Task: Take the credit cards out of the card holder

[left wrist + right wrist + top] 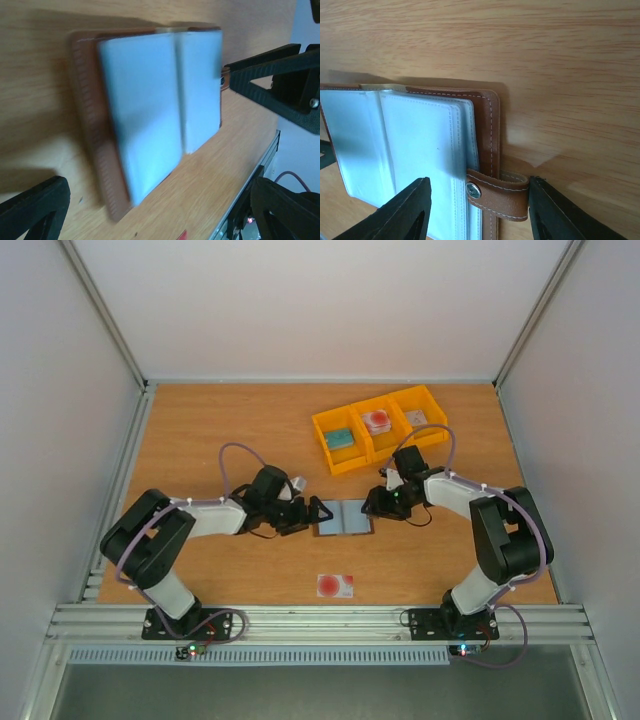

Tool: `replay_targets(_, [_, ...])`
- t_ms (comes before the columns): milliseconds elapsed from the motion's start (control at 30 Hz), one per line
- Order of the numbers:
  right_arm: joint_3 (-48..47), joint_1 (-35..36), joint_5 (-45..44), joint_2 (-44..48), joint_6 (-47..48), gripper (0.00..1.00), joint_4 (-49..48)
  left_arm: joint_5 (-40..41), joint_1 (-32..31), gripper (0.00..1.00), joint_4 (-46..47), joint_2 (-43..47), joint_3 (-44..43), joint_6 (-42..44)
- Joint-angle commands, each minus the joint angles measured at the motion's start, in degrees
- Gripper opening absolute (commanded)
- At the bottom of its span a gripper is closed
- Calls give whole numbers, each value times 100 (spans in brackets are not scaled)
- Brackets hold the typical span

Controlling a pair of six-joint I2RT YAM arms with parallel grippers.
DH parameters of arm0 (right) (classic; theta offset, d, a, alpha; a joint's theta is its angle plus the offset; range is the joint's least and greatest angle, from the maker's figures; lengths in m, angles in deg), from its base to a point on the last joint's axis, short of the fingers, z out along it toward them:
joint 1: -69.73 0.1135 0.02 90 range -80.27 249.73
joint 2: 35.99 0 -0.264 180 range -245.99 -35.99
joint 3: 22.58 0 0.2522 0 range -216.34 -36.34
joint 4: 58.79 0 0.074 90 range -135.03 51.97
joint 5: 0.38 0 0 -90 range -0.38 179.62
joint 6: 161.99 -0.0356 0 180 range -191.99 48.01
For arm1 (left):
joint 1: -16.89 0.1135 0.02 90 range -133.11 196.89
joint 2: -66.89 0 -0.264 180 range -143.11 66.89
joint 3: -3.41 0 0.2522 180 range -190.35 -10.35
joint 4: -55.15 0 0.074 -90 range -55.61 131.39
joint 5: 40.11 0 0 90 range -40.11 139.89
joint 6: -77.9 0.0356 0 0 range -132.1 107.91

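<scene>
The card holder lies open mid-tabletop, hemmed in by both arms. The left fingers stand wide apart at its left edge. The right fingers are apart, straddling its snap tab. One credit card lies near the front edge with bare wood around it. A yellow bin sits behind.

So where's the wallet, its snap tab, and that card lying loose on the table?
wallet (343,518): overhead view, on its open blue-grey lining.
snap tab (497,194): right wrist view, middle of the brown strap.
loose card (330,586): overhead view, on its red spot.
</scene>
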Motion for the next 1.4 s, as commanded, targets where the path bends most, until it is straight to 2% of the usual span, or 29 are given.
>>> replay_targets(0, [69, 177, 146, -186, -100, 54, -65, 147, -191, 99, 203, -503, -219, -261])
replay_targets(200, [200, 262, 417, -179, -234, 53, -295, 261, -312, 93, 330, -609, -323, -371])
replay_targets(333, [205, 287, 515, -207, -243, 53, -299, 349, -355, 78, 384, -614, -397, -362])
replay_targets(367, [210, 287, 525, -200, -244, 52, -297, 356, -356, 70, 379, -625, -426, -352])
replay_targets(400, [214, 287, 535, -178, -242, 52, -290, 368, -359, 52, 363, -630, -454, -316])
replay_targets(433, [215, 287, 558, -150, -244, 52, -273, 413, -367, 39, 340, -626, -482, -279])
replay_targets(533, [133, 272, 853, 65, -167, 53, -184, 521, -377, 8, 339, -510, -481, -57])
replay_targets(567, [95, 258, 1037, 193, -143, 54, -145, 555, -378, 1, 361, -417, -448, 53])
replay_targets(733, [-162, -33, 1493, 1156, -41, 56, 104, 618, -376, 0, 663, 668, 136, 982])
replay_targets(867, [-459, -213, 1686, 1865, 158, 58, 397, 244, -377, 0, 873, 2183, 633, 1869])
replay_targets(1033, [-954, -214, 2016, 2740, 467, 58, 631, -327, -335, 0, -56, 3676, 463, 3567])
replay_targets(1067, [-984, -207, 2191, 2892, 468, 57, 524, -346, -326, 0, -261, 3939, 416, 4093])
replay_targets(1167, [-1023, -91, 2603, 3375, 576, 55, 128, -75, -294, 0, -479, 4539, 367, 4832])
replay_targets(1267, [-1028, 191, 2805, 3770, 938, 56, 68, -68, -197, 0, -195, 4864, 413, 4735])
replay_targets(1367, [-1183, 536, 2801, 3907, 1421, 58, 589, -95, -113, 0, 290, 5031, 502, 3963])
